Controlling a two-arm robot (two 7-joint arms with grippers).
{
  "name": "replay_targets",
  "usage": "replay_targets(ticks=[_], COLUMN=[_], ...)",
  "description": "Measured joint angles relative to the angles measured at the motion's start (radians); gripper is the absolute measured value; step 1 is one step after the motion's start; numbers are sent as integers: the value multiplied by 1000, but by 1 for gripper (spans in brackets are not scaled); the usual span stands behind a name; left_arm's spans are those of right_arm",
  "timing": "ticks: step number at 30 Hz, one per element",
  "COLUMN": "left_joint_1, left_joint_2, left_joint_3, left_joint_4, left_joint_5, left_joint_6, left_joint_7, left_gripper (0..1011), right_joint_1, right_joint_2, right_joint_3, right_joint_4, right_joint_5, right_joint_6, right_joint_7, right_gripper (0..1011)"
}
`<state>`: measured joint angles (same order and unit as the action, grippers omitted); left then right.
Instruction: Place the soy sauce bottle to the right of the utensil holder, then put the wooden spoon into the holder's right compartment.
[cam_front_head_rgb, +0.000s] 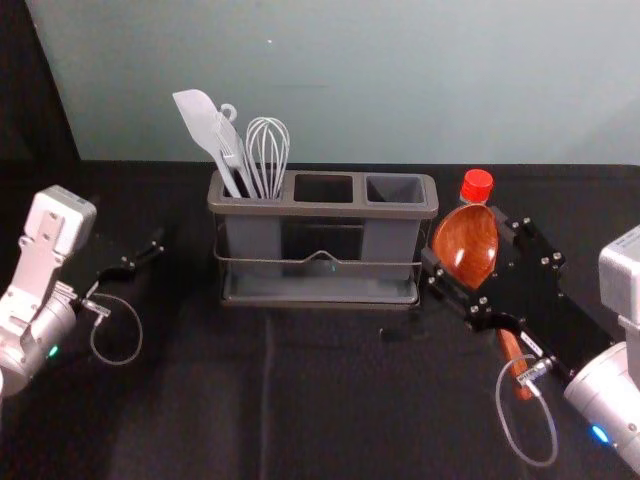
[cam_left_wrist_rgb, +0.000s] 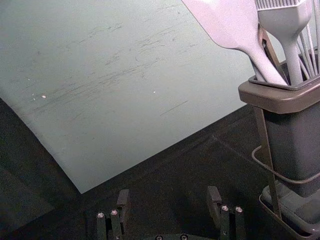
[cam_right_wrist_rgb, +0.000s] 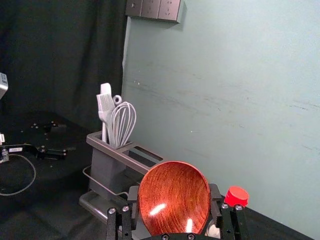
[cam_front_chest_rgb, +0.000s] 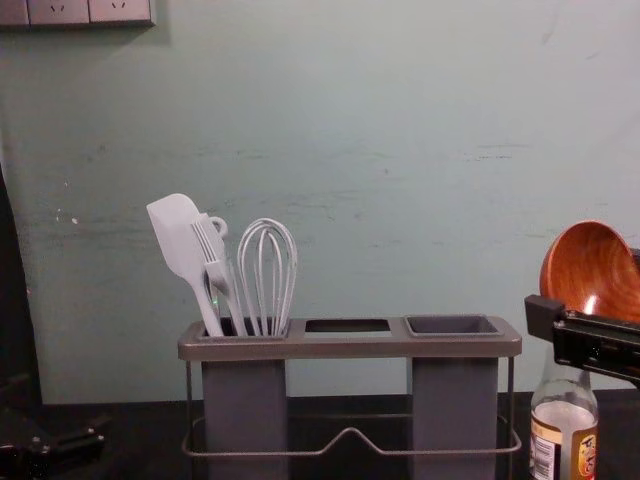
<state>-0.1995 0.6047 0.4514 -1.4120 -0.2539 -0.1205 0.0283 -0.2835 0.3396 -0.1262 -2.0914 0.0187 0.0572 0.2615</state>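
We have the red-brown wooden spoon (cam_front_head_rgb: 464, 232) in our right gripper (cam_front_head_rgb: 467, 246), its fingers pinching the sides of the bowl, beside the holder's right end; the handle slants down toward us. The clear glass soy sauce bottle with a red cap (cam_front_chest_rgb: 566, 420) stands upright on the black-covered bench (cam_front_head_rgb: 340, 400), just right of the grey plastic utensil holder (cam_front_head_rgb: 323, 211) and behind the spoon. Our left gripper (cam_front_head_rgb: 138, 258) is parked left of the holder, fingers spread. We see a pale spatula (cam_front_chest_rgb: 182, 244), brush (cam_front_chest_rgb: 212, 252) and wire whisk (cam_front_chest_rgb: 267, 268) in its left compartment.
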Motion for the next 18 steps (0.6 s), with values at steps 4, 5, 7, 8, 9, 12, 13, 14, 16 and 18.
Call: replay_targets(ticks=[4,5,7,8,9,12,13,14,16,18], left_joint_1=[0,0,0,0,0,0,0,0,0,0], left_joint_2=[0,0,0,0,0,0,0,0,0,0], left_joint_3=[0,0,0,0,0,0,0,0,0,0], left_joint_4=[0,0,0,0,0,0,0,0,0,0], left_joint_5=[0,0,0,0,0,0,0,0,0,0], left_joint_6=[0,0,0,0,0,0,0,0,0,0], left_joint_7=[0,0,0,0,0,0,0,0,0,0], left_gripper=[1000,1000,1000,1000,1000,1000,1000,1000,1000,1000], right_joint_1=[23,34,73,89,124,185,225,244,302,333], right_joint_2=[4,4,3,2,-2,-11,-18,-22,-34,-40], right_joint_3=[-6,-8,-19,-23,-32,-46,-57,-63,-79,-86], right_joint_4=[7,11,24,30,44,70,95,107,145,169], right_joint_5=[-3,-4,-6,-5,-2,2,6,8,15,20], right_joint_6=[-6,-10,-22,-26,-34,-50,-64,-71,-93,-106], right_joint_7=[0,0,2,5,9,15,19,21,25,29], right_gripper=[838,838,838,837,837,838,838,838,837,837])
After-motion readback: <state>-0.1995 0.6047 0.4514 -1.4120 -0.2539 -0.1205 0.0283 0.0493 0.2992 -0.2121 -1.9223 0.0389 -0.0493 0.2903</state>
